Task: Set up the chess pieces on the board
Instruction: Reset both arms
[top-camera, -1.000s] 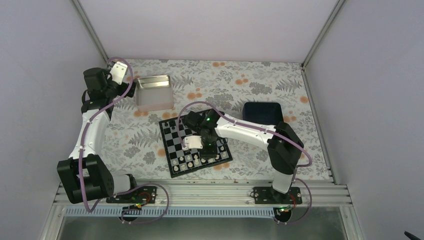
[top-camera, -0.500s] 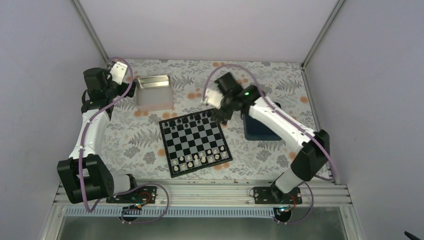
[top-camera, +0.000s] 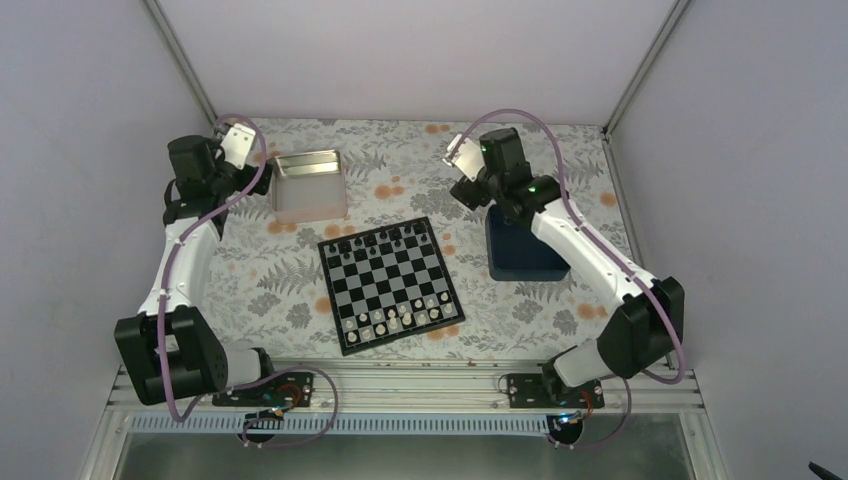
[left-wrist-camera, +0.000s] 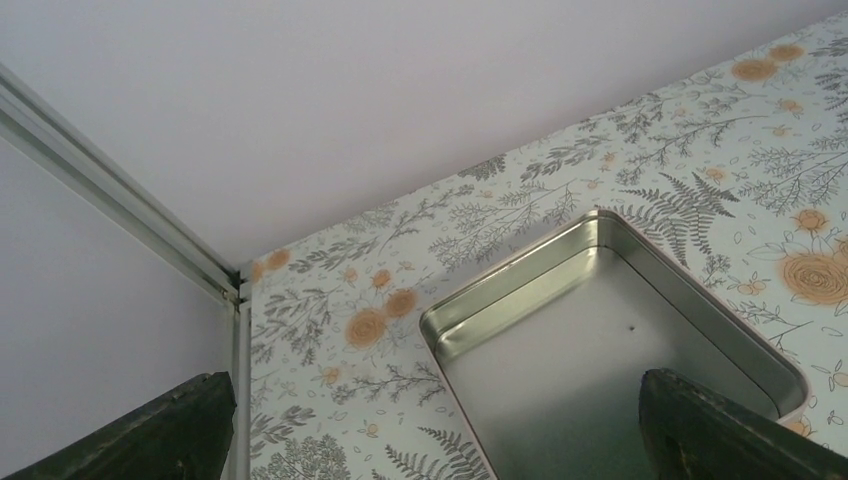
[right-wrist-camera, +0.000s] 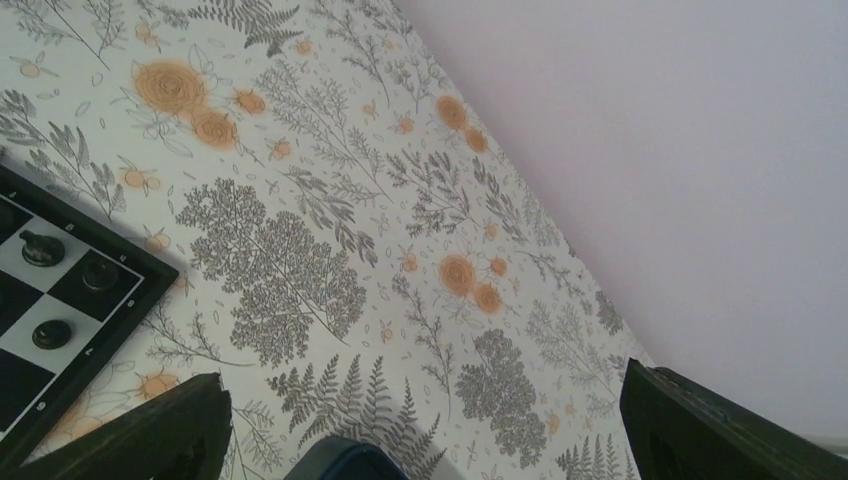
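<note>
The board (top-camera: 391, 284) lies in the middle of the table, turned slightly. Several tiny white chess pieces (top-camera: 395, 320) stand in a row along its near edge. Tiny black pieces stand along its far edge. The board's far corner shows in the right wrist view (right-wrist-camera: 60, 300) with three black pieces. My right gripper (top-camera: 478, 200) is open and empty, raised over the far left corner of the dark blue tray (top-camera: 525, 245). My left gripper (top-camera: 212, 190) is open and empty, held beside the silver tin (top-camera: 308, 186) at the far left.
The silver tin (left-wrist-camera: 620, 350) looks empty in the left wrist view. The blue tray's corner shows at the bottom of the right wrist view (right-wrist-camera: 345, 462). Walls and a metal frame post (left-wrist-camera: 120, 200) close the table's far corners. The cloth is floral.
My right arm has swung from over the board's near rows back and to the right, ending over the blue tray. The left arm has not moved.
</note>
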